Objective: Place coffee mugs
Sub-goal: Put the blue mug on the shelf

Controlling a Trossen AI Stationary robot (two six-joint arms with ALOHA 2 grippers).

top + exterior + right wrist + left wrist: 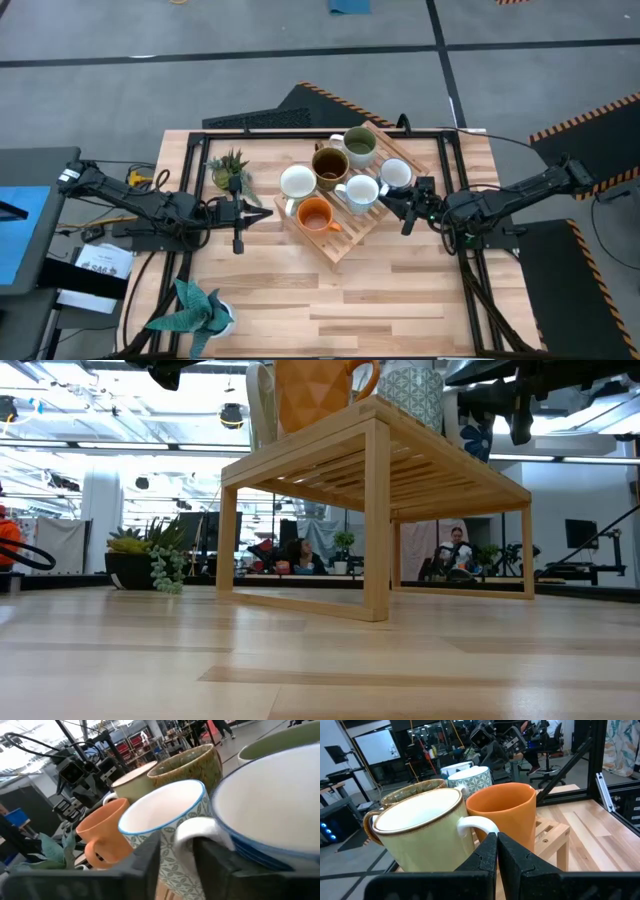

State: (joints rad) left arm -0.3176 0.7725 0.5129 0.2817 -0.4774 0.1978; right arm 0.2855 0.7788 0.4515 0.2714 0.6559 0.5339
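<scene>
All six mugs sit crowded on the slatted wooden rack (345, 235) in the middle of the table (400, 300): the cream mug (297, 182) and the orange mug (315, 214) on the left arm's side, the brown mug (330, 165) and the green mug (359, 147) toward the far edge, the patterned mug (361, 191) in the middle and the blue-rimmed white mug (396, 173) at the right-hand end. The right gripper (407, 206) is right against that end, its fingers parted with the blue-rimmed white mug's handle (197, 831) between them, loosely straddled rather than pinched, as far as I can tell. The left gripper (238, 214) waits just off the rack's other side, fingers pressed together and empty, pointing at the cream and orange mugs. My worry is the crowding: the mugs stand touching or nearly so, and any sideways drift as the right arm pulls back could catch the handle and drag or tip a mug off the rack's edge. Two potted plants (230, 168) stand well clear.
</scene>
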